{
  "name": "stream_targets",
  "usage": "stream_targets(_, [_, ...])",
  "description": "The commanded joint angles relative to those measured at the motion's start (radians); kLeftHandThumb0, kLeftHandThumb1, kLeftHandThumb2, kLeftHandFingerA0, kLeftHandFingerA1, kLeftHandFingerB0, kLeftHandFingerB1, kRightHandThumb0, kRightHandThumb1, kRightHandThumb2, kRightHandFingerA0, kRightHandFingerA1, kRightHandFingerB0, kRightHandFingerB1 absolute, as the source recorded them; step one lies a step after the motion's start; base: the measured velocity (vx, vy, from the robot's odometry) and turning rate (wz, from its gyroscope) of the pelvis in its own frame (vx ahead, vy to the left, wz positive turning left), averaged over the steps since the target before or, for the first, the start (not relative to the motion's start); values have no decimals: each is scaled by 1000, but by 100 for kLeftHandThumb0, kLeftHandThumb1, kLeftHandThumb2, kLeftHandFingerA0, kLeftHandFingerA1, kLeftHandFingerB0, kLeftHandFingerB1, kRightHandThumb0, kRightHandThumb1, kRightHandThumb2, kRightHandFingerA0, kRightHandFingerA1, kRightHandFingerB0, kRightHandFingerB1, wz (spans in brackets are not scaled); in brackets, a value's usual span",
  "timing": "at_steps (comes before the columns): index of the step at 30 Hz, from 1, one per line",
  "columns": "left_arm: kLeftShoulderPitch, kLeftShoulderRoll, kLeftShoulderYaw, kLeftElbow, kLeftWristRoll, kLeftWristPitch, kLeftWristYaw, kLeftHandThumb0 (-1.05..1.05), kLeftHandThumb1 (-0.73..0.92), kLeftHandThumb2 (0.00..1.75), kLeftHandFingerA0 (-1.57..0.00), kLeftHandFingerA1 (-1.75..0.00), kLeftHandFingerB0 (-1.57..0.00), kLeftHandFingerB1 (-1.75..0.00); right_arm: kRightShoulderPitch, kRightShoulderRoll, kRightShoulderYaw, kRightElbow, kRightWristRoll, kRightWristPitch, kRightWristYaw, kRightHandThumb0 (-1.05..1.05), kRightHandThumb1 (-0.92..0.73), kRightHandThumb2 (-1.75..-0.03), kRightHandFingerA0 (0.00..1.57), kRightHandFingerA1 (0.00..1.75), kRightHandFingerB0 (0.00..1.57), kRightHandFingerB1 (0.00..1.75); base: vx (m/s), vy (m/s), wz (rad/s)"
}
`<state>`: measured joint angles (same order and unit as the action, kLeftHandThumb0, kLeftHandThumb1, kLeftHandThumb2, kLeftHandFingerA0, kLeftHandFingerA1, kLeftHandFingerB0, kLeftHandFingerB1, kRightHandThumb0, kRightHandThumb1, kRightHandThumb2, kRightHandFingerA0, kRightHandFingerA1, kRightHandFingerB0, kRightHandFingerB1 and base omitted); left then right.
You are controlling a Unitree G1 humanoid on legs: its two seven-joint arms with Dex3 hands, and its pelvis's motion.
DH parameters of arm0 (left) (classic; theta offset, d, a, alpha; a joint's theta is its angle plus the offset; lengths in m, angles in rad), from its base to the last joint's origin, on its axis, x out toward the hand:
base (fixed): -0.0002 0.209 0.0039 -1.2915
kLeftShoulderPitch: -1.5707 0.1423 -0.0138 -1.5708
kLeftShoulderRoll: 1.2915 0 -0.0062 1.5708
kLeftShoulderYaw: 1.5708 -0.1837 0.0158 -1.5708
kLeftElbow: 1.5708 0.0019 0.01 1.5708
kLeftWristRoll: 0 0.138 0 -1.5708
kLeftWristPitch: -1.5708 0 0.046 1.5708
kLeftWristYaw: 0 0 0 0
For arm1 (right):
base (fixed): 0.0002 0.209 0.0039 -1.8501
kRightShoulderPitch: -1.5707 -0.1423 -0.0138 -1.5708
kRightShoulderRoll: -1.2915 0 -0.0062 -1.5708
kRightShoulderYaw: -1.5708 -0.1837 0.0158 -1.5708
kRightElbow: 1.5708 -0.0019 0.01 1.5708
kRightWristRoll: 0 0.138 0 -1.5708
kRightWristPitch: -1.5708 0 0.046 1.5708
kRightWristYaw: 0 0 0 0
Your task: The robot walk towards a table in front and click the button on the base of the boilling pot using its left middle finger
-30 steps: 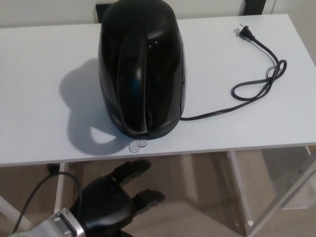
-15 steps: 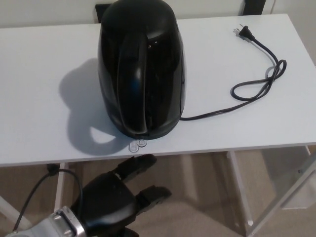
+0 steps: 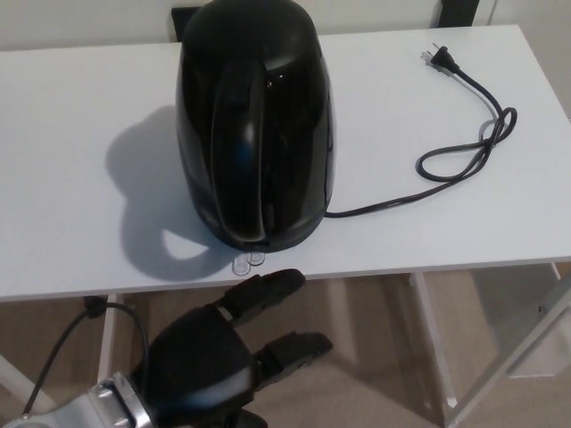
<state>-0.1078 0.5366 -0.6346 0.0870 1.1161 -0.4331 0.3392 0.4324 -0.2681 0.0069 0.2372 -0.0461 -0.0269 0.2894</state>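
A glossy black boiling pot [image 3: 256, 125] stands on the white table [image 3: 80, 187], its handle facing me. At the foot of the handle a small clear button [image 3: 249, 261] sticks out from the base, close to the table's front edge. My left hand [image 3: 223, 357] is below and in front of that edge, open, with its fingers [image 3: 268, 291] spread and pointing up-right. The upper fingertip lies just under the table edge, a little right of the button, not touching it. My right hand does not show.
The pot's black power cord [image 3: 464, 147] loops over the table's right half, its plug [image 3: 442, 59] lying unplugged near the far right corner. White table legs [image 3: 433, 343] and a beige floor show below. A thin cable [image 3: 76, 334] runs by my left wrist.
My left hand has risen and moved right, toward the table's front edge and the button. The pot and the cord have stayed put.
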Motion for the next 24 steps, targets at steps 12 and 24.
stream_targets(12, [-31, 1, 52, 153, -33, 35, -50, -84, 78, 63, -27, -29, -17, -29, 3, -14, 7, 1, -17, 3, -11, -9, -75, -61, 52, 48, 37, 39, 0, 0, 0])
stream_targets(24, [-47, -4, 62, 196, -42, 32, -42, -84, 80, 65, -25, -29, -15, -29, -1, -23, 12, 15, -21, -26, -3, -11, -75, -62, 50, 49, 35, 40, 0, 0, 0])
